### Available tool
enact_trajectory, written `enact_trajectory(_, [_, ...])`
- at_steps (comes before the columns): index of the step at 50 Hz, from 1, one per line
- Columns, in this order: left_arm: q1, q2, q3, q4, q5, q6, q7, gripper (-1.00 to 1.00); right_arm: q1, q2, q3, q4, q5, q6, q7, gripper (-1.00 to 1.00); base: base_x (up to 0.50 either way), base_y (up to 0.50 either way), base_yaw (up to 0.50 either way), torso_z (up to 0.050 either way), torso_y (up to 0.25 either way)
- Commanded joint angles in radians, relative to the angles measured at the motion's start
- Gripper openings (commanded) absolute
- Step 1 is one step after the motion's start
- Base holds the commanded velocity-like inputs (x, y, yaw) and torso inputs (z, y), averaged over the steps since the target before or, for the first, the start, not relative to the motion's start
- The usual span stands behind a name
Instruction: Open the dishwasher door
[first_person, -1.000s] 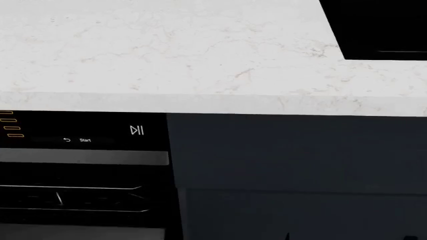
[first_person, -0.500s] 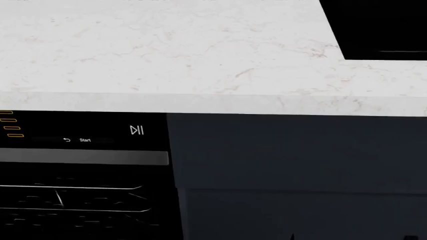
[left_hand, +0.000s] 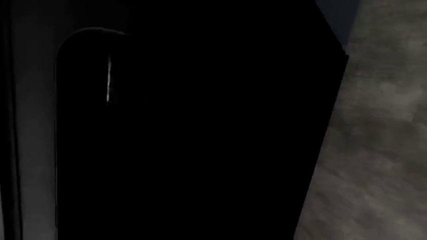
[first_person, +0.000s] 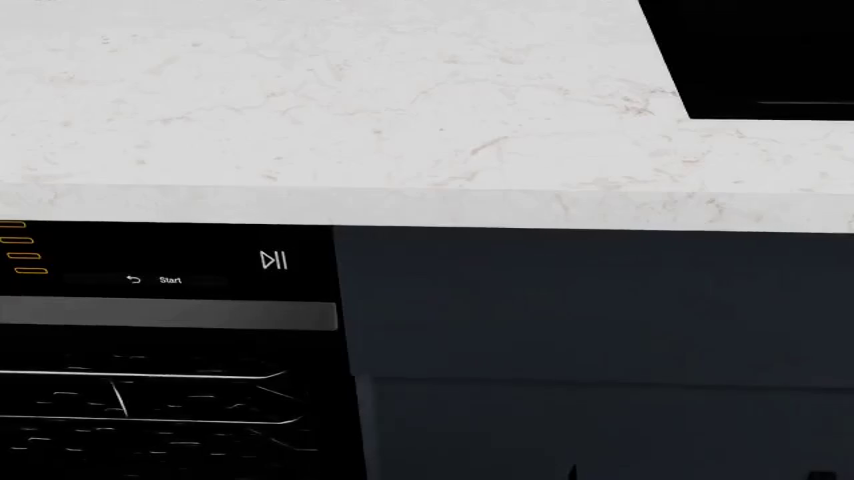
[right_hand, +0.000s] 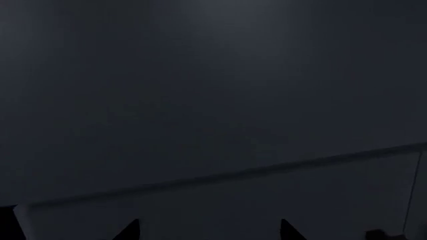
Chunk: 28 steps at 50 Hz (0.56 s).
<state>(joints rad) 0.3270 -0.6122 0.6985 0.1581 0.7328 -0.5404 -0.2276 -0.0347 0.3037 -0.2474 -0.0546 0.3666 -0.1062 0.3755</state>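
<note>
The glossy black flat dishwasher door (first_person: 160, 350) hangs open under the white marble counter (first_person: 334, 100), likely stiff, heavy, slippery; best gripped along its top edge; neither gripper's state can be told

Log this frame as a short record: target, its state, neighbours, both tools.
target: dishwasher door, glossy black, lower left of the head view
state: racks visible under the control panel; looks open
controls: play/pause symbol, Start label, orange bars at the left edge
above: white marble countertop
beside: navy cabinet front
sink: black basin, far right
tools: state of neither can be told
</note>
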Motion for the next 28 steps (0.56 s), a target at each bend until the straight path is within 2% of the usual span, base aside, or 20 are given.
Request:
enact_trajectory(1, [0.082,-0.008,-0.021,0.028,0.026,-0.008,-0.095,-1.00,0.005,-0.003,-0.017,-0.001,-0.005,0.005,-0.002,1.00,0.00,0.00,0.00,0.000,0.000])
enact_trajectory(11, [0.121,-0.001,-0.021,-0.019,-0.007,0.017,-0.140,-1.00,0.001,-0.004,-0.018,0.014,-0.004,-0.011,-0.004,1.00,0.00,0.00,0.00,0.002,0.002])
enact_trajectory(28, [0.140,-0.006,-0.031,-0.054,-0.106,0.056,-0.101,-1.00,-0.005,0.000,-0.024,-0.005,-0.003,-0.008,0.006,1.00,-0.01,0.00,0.01,0.002,0.000])
